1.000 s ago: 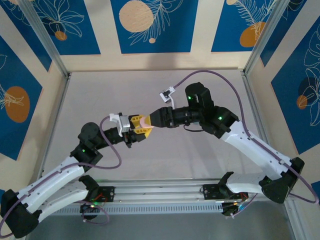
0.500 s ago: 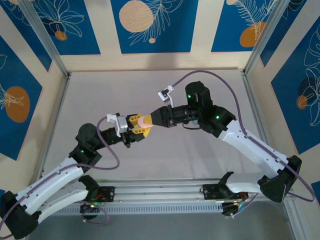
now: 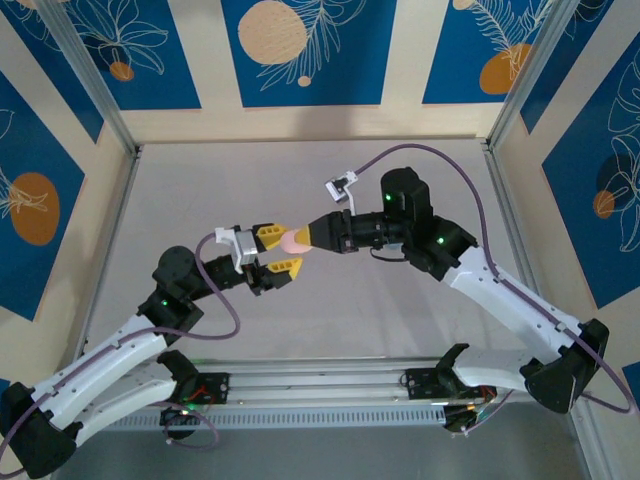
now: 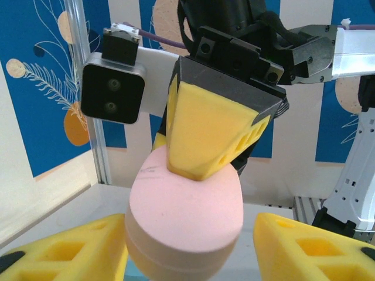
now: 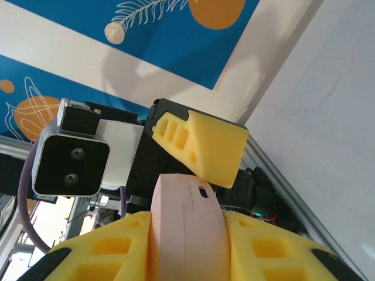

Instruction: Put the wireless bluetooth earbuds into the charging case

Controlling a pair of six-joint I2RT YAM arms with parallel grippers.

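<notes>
We see case point(image 3: 294, 240) mid-air above tabletop point(image 3: 220, 180), pinched in right gripper point(image 3: 304, 239); left gripper point(image 3: 278, 250) wide, straddling it loose. Our worry: thin edge grip, smooth shell, case twists or drops.

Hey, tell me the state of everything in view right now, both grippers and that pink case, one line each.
left gripper: open, its fingers spread to either side of the pink charging case.
right gripper: shut on the pink charging case.
pink charging case: lid closed, held in the air above the table.
</notes>
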